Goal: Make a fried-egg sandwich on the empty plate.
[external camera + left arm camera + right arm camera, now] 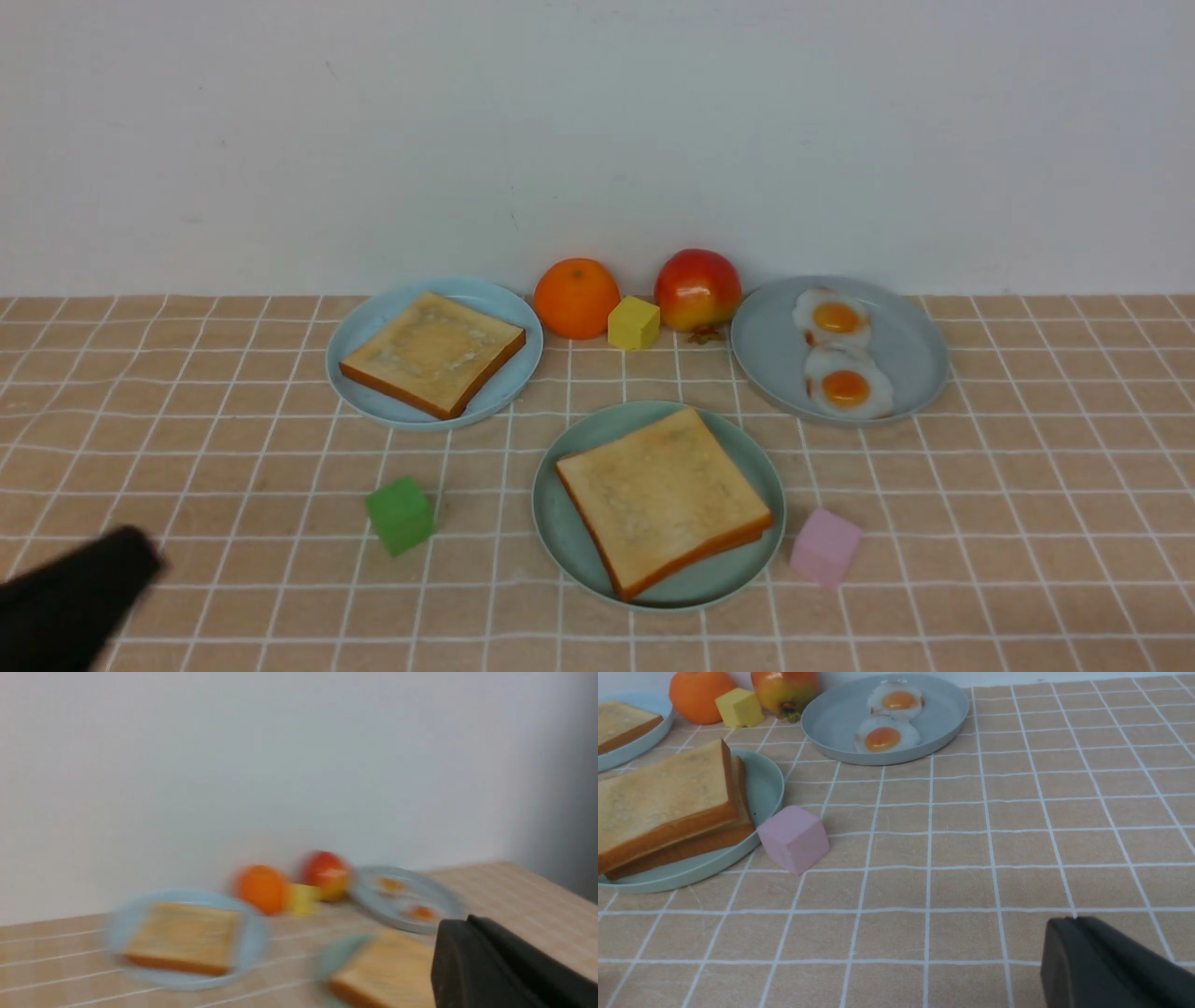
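The mint-green plate (553,509) sits front centre and bears a toast slice (663,495). The right wrist view shows two slices stacked there, the top one (658,793) on a lower one (710,842), on the plate (763,781). No egg shows between them; the wider fried egg is hidden. My left gripper (140,553) is raised at the front left, with its jaws together and empty (460,924). My right gripper (1069,921) is shut and empty over bare cloth; it is outside the front view.
A blue-grey plate (775,359) at the back right holds two fried eggs (836,319) (847,387). A pale blue plate (359,327) at the back left holds the third toast (431,353). An orange (576,297), yellow cube (634,322) and apple (697,288) stand between them. A green cube (400,514) and pink cube (825,546) flank the mint plate.
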Action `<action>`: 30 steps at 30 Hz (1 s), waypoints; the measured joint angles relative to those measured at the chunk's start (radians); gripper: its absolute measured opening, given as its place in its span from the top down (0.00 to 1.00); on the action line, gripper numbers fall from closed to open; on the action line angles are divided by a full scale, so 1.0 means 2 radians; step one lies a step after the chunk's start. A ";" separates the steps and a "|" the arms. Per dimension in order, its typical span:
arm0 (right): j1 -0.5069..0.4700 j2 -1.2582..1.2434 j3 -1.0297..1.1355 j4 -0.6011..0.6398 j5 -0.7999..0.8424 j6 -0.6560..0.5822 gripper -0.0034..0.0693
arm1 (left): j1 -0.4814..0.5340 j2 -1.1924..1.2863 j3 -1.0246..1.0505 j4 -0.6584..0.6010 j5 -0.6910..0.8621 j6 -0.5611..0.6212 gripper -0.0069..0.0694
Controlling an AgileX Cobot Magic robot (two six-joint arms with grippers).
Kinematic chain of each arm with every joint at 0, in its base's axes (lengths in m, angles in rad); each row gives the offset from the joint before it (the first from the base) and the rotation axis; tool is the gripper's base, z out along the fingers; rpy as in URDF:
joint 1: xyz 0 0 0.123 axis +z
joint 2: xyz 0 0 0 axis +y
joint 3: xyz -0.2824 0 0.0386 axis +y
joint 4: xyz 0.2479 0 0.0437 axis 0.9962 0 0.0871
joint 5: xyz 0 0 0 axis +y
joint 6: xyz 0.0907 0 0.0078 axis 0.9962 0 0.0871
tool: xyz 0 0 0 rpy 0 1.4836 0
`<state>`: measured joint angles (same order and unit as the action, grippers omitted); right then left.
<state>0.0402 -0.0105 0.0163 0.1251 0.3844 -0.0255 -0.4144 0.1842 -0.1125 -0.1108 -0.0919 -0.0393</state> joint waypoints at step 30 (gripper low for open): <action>0.000 0.000 0.000 0.001 0.001 -0.001 0.93 | 0.216 -0.097 0.072 0.000 0.232 -0.053 0.93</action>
<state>0.0405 -0.0115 0.0163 0.1275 0.3854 -0.0274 0.0181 -0.0103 0.0314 -0.1115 0.3725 -0.1450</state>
